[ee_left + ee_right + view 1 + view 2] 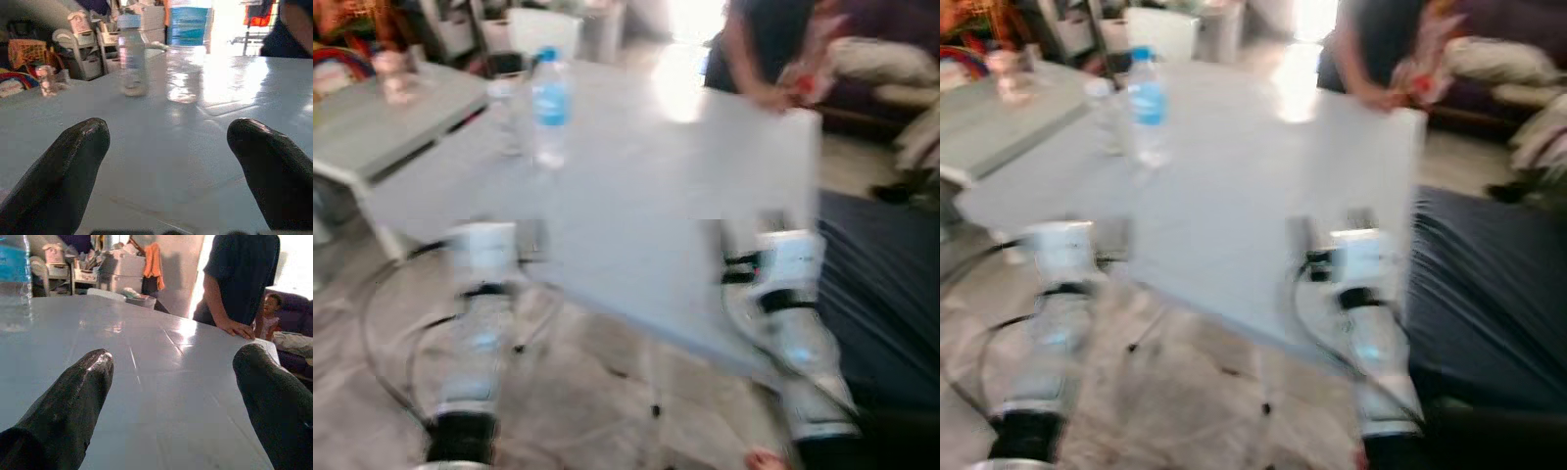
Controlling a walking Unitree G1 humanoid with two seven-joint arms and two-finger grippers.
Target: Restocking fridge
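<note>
1. Your left gripper (168, 161) and right gripper (173, 396) hover at the table's (636, 196) near edge, fingers spread, holding nothing.
2. A water bottle (551, 106) and a smaller bottle (131, 56) stand upright well ahead, likely staged for pickup.
3. A person's hand (239, 328) rests on the far edge.

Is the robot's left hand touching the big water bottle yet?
Apart. In the left wrist view the left gripper is open, and bare table lies between its fingers and the big water bottle farther back.
</note>
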